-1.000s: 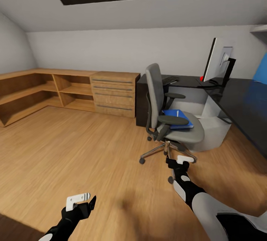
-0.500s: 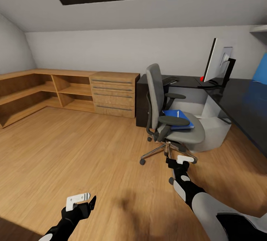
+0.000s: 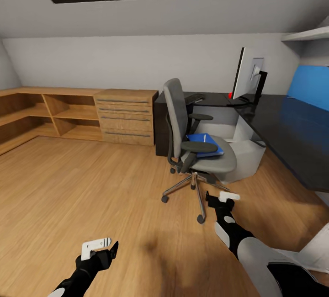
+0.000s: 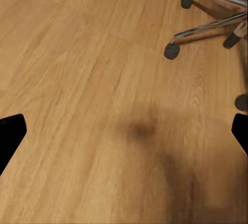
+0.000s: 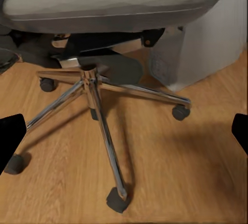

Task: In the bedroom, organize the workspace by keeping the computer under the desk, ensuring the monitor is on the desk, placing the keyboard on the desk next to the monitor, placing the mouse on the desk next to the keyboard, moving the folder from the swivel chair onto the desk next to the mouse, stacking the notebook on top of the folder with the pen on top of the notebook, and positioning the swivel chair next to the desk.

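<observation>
The approach to the chair at frame centre is judged the step in hand. The folder lies on its seat, perhaps with more on top. Both jaws are held apart, empty. Next, a reach to the folder is called for.

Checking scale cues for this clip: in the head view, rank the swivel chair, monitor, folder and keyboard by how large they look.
1. swivel chair
2. monitor, seen nearly edge-on
3. folder, part hidden by the armrest
4. keyboard, a thin dark sliver

The monitor and keyboard sit farther back than the chair, so they look smaller than they are.
</observation>
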### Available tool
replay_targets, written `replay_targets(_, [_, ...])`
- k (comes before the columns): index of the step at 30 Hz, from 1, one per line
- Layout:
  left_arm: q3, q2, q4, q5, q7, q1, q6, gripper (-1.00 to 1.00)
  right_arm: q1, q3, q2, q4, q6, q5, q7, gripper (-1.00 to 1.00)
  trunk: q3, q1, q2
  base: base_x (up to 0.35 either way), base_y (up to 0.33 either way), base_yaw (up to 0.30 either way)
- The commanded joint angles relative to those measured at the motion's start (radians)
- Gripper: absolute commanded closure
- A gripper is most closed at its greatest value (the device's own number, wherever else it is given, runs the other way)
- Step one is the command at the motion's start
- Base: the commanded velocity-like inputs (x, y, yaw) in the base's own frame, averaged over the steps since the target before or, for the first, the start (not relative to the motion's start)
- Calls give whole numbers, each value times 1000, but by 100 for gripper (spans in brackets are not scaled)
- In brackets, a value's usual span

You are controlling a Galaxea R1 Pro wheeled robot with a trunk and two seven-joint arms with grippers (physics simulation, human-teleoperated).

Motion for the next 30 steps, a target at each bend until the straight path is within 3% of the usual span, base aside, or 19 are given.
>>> replay_targets(1, [2, -1, -2, 10, 0, 0, 6, -100, -1, -2, 0, 1, -5, -12, 3, -100, -1, 0, 0, 0, 0, -265])
replay_targets(12, [2, -1, -2, 10, 0, 0, 6, -100, -1, -3, 3, 5, -3, -102, 8, -100, -1, 0, 0, 0, 0, -267])
replay_targets(15, [2, -1, -2, 10, 0, 0, 6, -100, -1, -3, 4, 6, -2, -148, 22, -100, -1, 0, 0, 0, 0, -268])
replay_targets(18, [2, -1, -2, 10, 0, 0, 6, -100, -1, -3, 5, 7, 2, -218, 56, -100, -1, 0, 0, 0, 0, -268])
replay_targets(19, [2, -1, -2, 10, 0, 0, 6, -100, -1, -3, 6, 7, 8, -280, 94, -100, -1, 0, 0, 0, 0, -206])
replay_targets(22, [3, -1, -2, 11, 0, 0, 5, -100, -1, -3, 6, 4, 30, -354, 128, -100, -1, 0, 0, 0, 0, -113])
replay_targets(23, [2, -2, -4, 11, 0, 0, 4, -100, -1, -2, 7, 0, 51, -414, 142, -100, -1, 0, 0, 0, 0, -14])
replay_targets(25, [3, -1, -5, 12, 0, 0, 4, -100, -1, -1, 7, 0, 61, -427, 145, -100, -1, 0, 0, 0, 0, -7])
replay_targets(27, [4, -1, -5, 11, 1, 0, 4, -100, -1, -11, 7, -22, 137, -442, 156, -100, -1, 0, 0, 0, 0, -1])
replay_targets(30, [3, 0, -4, 10, 2, 0, 4, -100, -1, -24, 1, -48, 184, -522, 163, -100, -1, 0, 0, 0, 0, 0])
